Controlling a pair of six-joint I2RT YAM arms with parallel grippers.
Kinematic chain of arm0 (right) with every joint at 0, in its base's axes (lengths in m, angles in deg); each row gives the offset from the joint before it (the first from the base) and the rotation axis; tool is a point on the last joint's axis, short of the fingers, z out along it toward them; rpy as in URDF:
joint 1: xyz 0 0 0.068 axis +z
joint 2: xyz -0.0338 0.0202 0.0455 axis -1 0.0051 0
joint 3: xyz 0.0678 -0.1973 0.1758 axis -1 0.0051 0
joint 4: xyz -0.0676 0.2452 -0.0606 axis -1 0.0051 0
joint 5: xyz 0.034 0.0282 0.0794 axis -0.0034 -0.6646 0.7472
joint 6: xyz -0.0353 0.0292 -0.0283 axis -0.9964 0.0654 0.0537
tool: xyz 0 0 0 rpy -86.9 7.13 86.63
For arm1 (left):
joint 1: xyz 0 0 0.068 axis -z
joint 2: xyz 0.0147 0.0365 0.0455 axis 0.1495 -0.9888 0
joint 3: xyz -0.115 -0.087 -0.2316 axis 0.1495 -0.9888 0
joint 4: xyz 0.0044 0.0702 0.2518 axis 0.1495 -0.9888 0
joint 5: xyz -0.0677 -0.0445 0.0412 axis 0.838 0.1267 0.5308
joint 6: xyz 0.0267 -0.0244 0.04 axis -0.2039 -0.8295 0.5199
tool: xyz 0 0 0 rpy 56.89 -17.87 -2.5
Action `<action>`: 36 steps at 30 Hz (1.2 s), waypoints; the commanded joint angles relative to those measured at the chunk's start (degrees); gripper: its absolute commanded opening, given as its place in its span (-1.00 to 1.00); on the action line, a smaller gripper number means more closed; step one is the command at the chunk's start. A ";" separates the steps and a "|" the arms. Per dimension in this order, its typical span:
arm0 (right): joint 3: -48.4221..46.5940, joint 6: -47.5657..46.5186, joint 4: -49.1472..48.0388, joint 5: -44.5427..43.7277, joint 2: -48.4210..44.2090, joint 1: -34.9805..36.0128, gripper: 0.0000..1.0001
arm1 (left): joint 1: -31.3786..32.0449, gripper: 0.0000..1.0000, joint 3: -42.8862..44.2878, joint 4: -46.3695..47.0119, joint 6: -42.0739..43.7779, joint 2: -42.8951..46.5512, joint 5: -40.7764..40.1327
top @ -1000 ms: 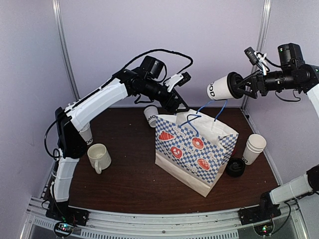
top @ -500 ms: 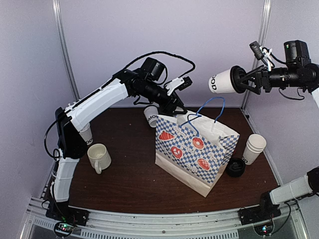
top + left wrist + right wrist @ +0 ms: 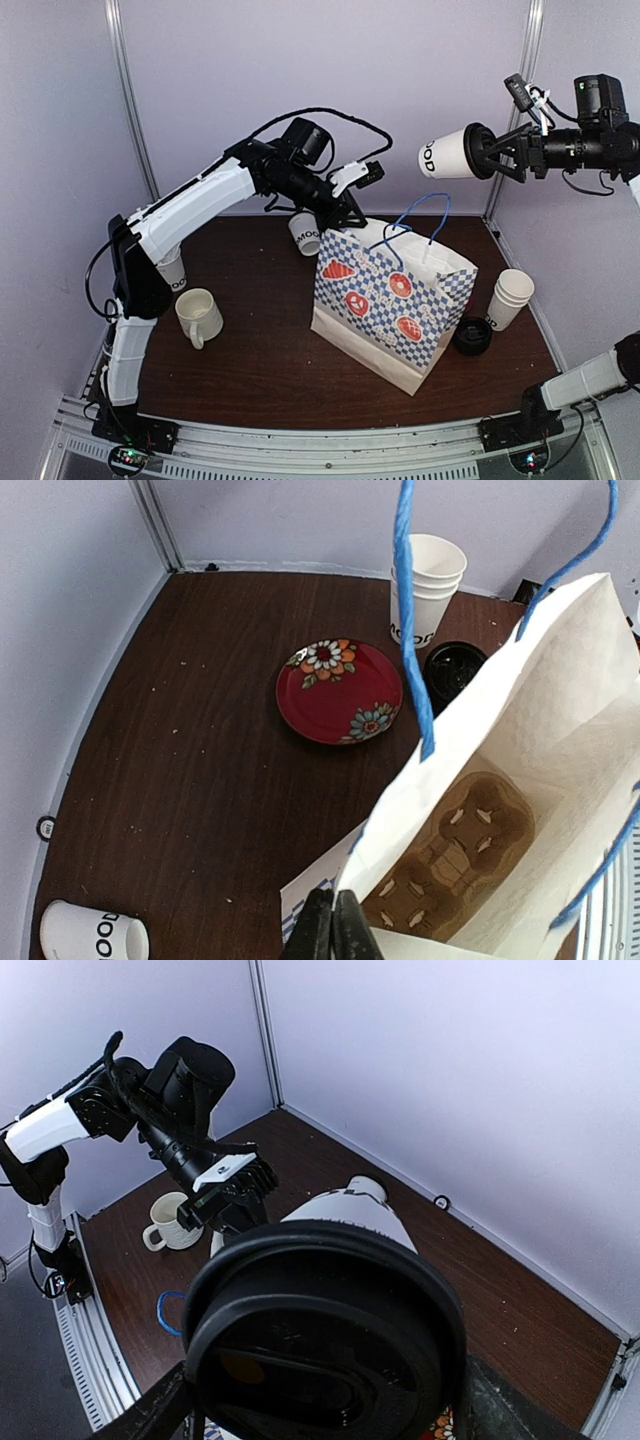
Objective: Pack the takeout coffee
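One cup (image 3: 445,158) is rising near the far edge, clamped in the right gripper (image 3: 487,157) for packing, while the left gripper (image 3: 333,908) is pinching the bag (image 3: 390,300) open.

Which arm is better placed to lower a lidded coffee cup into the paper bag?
Right. The right tool holds the lidded cup aloft; the left tool pinches the paper bag at its rim.

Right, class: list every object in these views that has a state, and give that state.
Lidded coffee cup: on its side in the air, held by right gripper.
Paper bag: upright, open, rim pinched by left gripper.
Cup carrier: flat in the bag's bottom.
Cup stack: upright, unlidded.
Loose lid: lying flat, on no cup.
Ceramic mug: upright.
Fallen cup: on its side.
Plate: empty.
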 commanded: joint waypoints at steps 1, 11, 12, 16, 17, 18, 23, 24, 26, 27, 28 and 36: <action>-1.08 0.65 -0.25 3.20 0.76 -0.39 0.35 | 0.40 -1.00 -3.40 -0.67 0.65 6.52 -2.40; -2.42 0.89 -0.08 6.37 1.31 -0.32 0.35 | 0.41 -1.00 -18.18 -2.96 -2.88 22.86 -12.30; -2.34 0.90 -0.13 6.37 1.43 -0.30 0.35 | 0.36 -1.00 -19.57 -3.64 -3.54 23.90 -12.88; -2.00 1.21 -0.60 7.27 1.83 -0.29 0.35 | 0.41 -1.00 -25.63 -4.34 -6.74 27.51 -14.99; -1.80 1.55 -0.85 7.71 1.91 -0.18 0.35 | 0.40 -1.00 -26.51 -4.26 -7.68 28.18 -16.05; -1.62 1.93 -1.20 8.35 1.94 -0.25 0.35 | 0.41 -1.00 -27.30 -4.21 -8.79 28.79 -17.22; -1.19 2.52 -1.77 10.85 1.24 0.41 0.34 | 0.50 -1.00 -39.08 5.22 -13.89 36.48 -21.64; -1.19 2.21 -1.55 10.86 0.97 0.67 0.34 | 0.51 -1.00 -42.13 8.38 -14.57 38.60 -22.37; -1.31 1.34 -0.78 10.81 0.47 1.53 0.34 | 0.57 -1.00 -47.28 14.27 -15.54 42.95 -23.69; -1.47 0.81 -0.28 11.04 0.24 2.13 0.34 | 0.56 -1.00 -49.31 16.40 -15.92 44.08 -23.79; -1.60 0.24 0.36 11.07 0.09 3.07 0.34 | 0.57 -1.00 -50.99 18.08 -16.42 45.33 -24.09; -1.93 -6.78 5.57 -0.29 1.85 19.24 0.32 | 1.02 -1.00 -56.09 24.32 -16.62 49.48 -26.10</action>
